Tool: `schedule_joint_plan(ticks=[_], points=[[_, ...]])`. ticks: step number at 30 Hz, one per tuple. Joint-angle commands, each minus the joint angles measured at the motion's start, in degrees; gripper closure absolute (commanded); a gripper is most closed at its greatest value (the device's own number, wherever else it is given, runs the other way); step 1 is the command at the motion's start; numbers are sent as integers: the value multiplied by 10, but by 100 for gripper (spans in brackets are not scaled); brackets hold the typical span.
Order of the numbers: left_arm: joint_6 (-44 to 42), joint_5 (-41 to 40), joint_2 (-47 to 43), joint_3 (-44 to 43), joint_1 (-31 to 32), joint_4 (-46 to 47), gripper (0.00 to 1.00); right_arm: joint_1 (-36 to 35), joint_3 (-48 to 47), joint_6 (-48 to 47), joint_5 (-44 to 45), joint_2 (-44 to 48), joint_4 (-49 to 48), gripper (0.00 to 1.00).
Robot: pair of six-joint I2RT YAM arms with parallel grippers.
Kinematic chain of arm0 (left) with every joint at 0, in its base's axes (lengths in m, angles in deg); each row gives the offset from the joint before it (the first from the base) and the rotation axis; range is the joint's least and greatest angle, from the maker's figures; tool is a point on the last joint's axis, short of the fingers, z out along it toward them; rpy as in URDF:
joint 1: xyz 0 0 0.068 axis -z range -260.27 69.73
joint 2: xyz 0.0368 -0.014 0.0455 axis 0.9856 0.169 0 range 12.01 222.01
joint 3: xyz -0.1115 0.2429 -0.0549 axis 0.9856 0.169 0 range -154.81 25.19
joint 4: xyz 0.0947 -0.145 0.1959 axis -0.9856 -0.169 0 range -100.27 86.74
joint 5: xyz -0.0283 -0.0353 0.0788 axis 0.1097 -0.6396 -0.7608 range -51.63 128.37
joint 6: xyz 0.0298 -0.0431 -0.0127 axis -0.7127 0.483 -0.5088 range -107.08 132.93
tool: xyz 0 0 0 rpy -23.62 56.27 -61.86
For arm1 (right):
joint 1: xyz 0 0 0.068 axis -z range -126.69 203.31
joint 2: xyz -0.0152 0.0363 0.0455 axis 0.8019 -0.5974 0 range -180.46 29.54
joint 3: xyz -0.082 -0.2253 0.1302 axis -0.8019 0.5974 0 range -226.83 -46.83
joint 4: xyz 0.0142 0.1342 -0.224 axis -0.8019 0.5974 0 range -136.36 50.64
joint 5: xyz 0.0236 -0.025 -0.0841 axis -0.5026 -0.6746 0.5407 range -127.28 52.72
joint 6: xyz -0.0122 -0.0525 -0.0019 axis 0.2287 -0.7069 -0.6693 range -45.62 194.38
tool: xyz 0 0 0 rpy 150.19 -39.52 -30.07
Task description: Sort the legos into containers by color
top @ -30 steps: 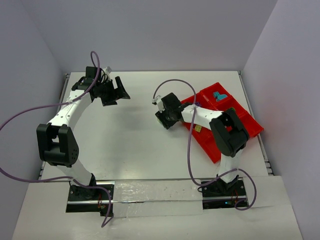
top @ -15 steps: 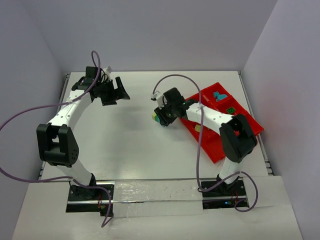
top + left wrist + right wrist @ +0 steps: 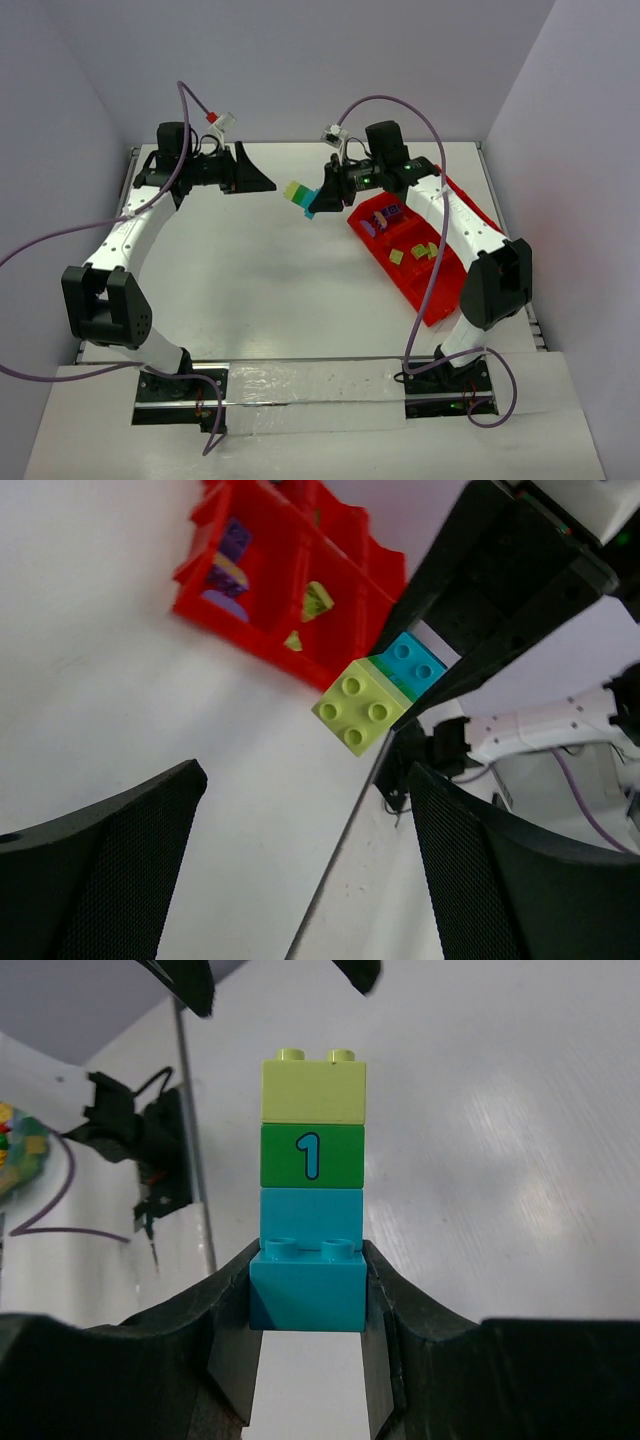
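While top cam misses its "1", wrist cam shows right gripper (image 3: 305, 1295) pinching lego stack (image 3: 311, 1150); left gripper (image 3: 300, 870) wide, empty.

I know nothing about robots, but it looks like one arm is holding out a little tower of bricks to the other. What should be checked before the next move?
1. Grip: the right gripper is shut on the bottom teal brick of the stack of studded plastic bricks: ok.
2. Receiving side: the left gripper stands open: ok.
3. Line-up: the stack sits ahead of the left gripper, between the lines of its two fingers and touching neither: ok.
4. One colour only, ready for the flat red plastic tray: not ok; teal, green and pale yellow bricks are snapped together.
5. How hard the bricks grip each other: cannot tell.
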Motion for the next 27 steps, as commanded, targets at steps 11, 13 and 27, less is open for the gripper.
schedule_joint_plan(ticks=[11, 13, 27], points=[[-29, 215, -20, -21, 26, 35, 8, 8, -56, 24, -176, 16, 9, 100], [-33, 214, -17, -24, 36, 29, 8, 8, -57, 25, -178, 16, 10, 100], [36, 202, 3, -27, 97, 108, 24, 4, -71, 25, -191, 5, 20, 100]])
